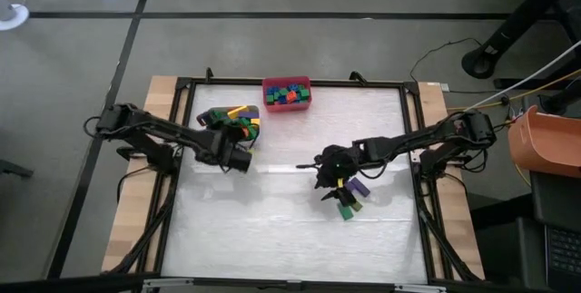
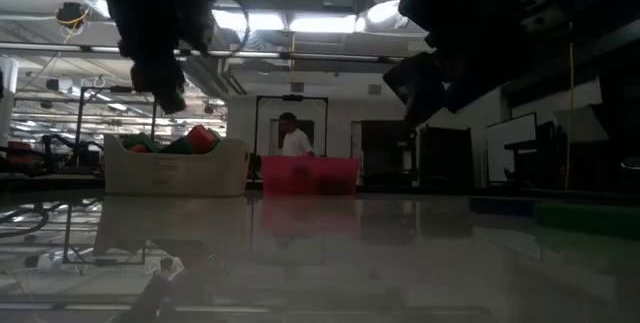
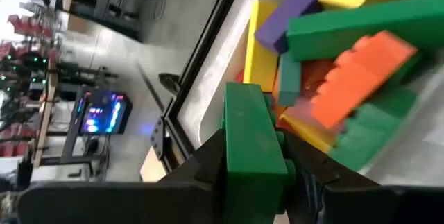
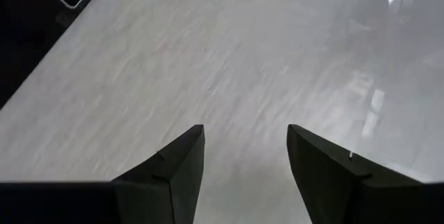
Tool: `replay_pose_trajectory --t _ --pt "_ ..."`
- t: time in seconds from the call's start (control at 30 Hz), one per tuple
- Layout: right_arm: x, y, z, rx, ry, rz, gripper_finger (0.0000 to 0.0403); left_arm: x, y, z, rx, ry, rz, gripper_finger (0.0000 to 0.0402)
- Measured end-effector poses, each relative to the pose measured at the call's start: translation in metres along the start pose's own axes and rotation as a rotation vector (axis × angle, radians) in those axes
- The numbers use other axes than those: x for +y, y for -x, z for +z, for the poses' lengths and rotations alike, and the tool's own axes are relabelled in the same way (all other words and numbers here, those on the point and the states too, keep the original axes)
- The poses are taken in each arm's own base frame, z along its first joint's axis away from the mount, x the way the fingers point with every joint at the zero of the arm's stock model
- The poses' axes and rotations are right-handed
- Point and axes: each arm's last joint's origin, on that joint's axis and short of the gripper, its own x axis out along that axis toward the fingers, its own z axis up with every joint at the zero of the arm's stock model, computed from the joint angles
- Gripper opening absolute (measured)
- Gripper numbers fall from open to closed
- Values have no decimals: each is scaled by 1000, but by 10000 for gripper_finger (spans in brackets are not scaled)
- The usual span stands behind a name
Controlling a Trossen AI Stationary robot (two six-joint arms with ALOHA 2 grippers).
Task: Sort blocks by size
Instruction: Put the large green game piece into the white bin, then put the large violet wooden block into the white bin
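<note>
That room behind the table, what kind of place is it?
Probably a robotics lab or workshop: long ceiling lights, a person by a doorway, racks of lit electronics, and cables on the grey floor.

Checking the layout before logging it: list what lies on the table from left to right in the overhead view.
Left gripper holding a green block beside the white bin of long blocks → red bin of small blocks → right gripper, open → loose blocks on the table.
</note>
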Motion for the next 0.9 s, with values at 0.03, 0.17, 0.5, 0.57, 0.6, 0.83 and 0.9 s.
replay_pose_trajectory --t 0.03,0.17,0.5,0.57,0.6,0.83,0.9 --pt "2 -1 0 5 5 0 202 -1 -6 1 8 -3 2 87" --pt "11 -4 1 16 26 15 202 -3 -28 2 33 -11 4 87" --pt "33 -12 1 71 43 8 202 3 -48 12 57 101 6 155" --pt "35 -12 -4 127 8 -19 202 2 -49 14 65 124 -25 171" --pt "35 -10 -7 164 -8 -31 202 1 -49 14 70 132 -46 176" --pt "37 14 -24 384 -62 -229 202 -1 -48 14 98 154 -110 185" --pt "38 22 -28 434 -98 -289 202 -1 -48 14 98 161 -110 185"
